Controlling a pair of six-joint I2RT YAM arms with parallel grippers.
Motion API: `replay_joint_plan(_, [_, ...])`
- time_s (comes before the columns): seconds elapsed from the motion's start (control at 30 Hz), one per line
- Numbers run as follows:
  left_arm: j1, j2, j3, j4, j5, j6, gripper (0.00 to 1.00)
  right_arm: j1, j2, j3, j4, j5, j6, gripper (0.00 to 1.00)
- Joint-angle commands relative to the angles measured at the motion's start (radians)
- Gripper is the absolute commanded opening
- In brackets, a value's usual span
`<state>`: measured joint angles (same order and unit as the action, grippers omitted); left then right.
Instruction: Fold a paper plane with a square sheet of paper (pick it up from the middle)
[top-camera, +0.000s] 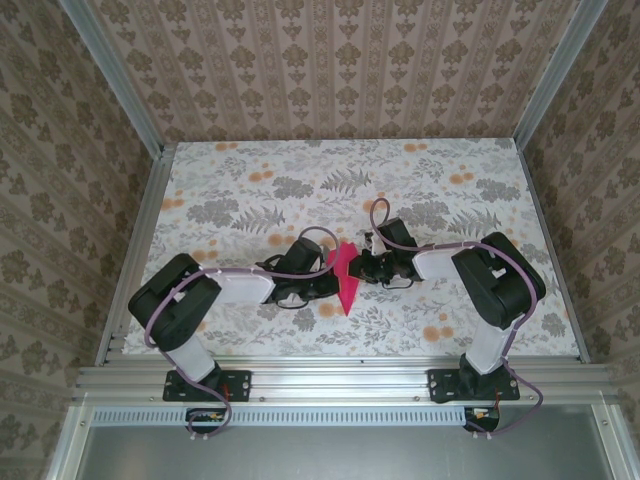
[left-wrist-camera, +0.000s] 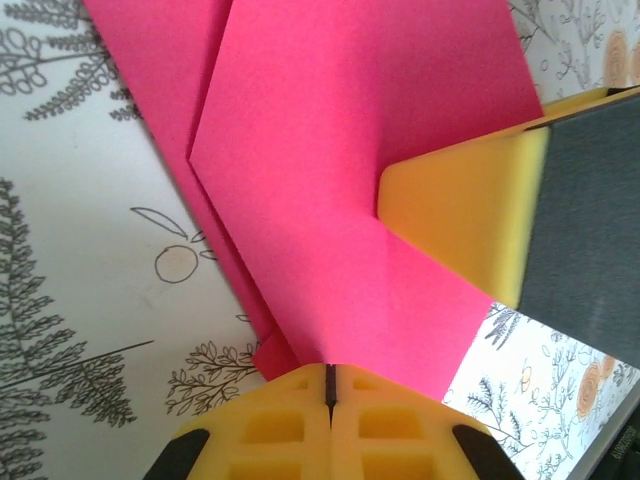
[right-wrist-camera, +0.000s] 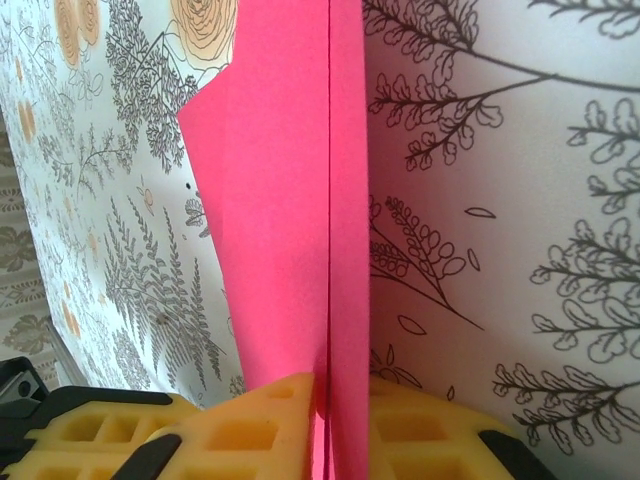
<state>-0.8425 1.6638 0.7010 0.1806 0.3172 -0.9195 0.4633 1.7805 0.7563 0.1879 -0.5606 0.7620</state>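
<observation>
Left gripper (left-wrist-camera: 330, 372) at nine o'clock clamps and right gripper (right-wrist-camera: 320, 388) at three o'clock, part open, straddles the pointed magenta-pink paper plane (top-camera: 347, 281) midway across the floral table (top-camera: 240, 190), probably bracing it to press its centre crease.

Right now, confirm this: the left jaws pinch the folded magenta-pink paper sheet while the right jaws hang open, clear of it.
Not quite: the right jaws are part open around the folded magenta-pink paper sheet, not clear of it, as the right wrist view shows. The left jaws do pinch it.
</observation>
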Motion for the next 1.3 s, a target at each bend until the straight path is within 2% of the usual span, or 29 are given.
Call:
replay_joint_plan(0.0, [0.009,0.034,0.021,-0.023,-0.003,0.019,0.00,0.008,0.009,0.005,0.025,-0.028,0.005,0.17])
replay_joint_plan(0.17, [0.006,0.046,0.027,-0.015,0.002,0.016,0.00,0.009,0.015,0.008,0.029,-0.047,-0.001,0.20])
replay_joint_plan(0.47, [0.006,0.047,0.025,0.002,0.017,0.011,0.00,0.027,0.025,0.022,0.027,-0.063,-0.015,0.21])
replay_joint_plan(0.7, [0.007,0.023,0.010,0.037,0.023,0.001,0.00,0.029,-0.008,0.021,0.001,-0.053,-0.034,0.07])
replay_joint_plan(0.87, [-0.001,-0.058,-0.006,0.038,0.001,0.007,0.02,0.029,-0.121,0.039,-0.164,0.029,-0.115,0.05])
replay_joint_plan(0.97, [-0.017,-0.146,-0.017,-0.025,-0.074,0.019,0.09,0.029,-0.225,0.091,-0.411,0.193,-0.234,0.05])
replay_joint_plan(1.13, [-0.024,-0.308,-0.074,-0.143,-0.236,0.002,0.14,0.068,-0.307,0.278,-0.896,0.670,-0.453,0.06])
replay_joint_plan(1.27, [-0.020,-0.409,-0.098,-0.251,-0.329,-0.005,0.16,0.115,-0.278,0.385,-1.078,0.983,-0.489,0.06])
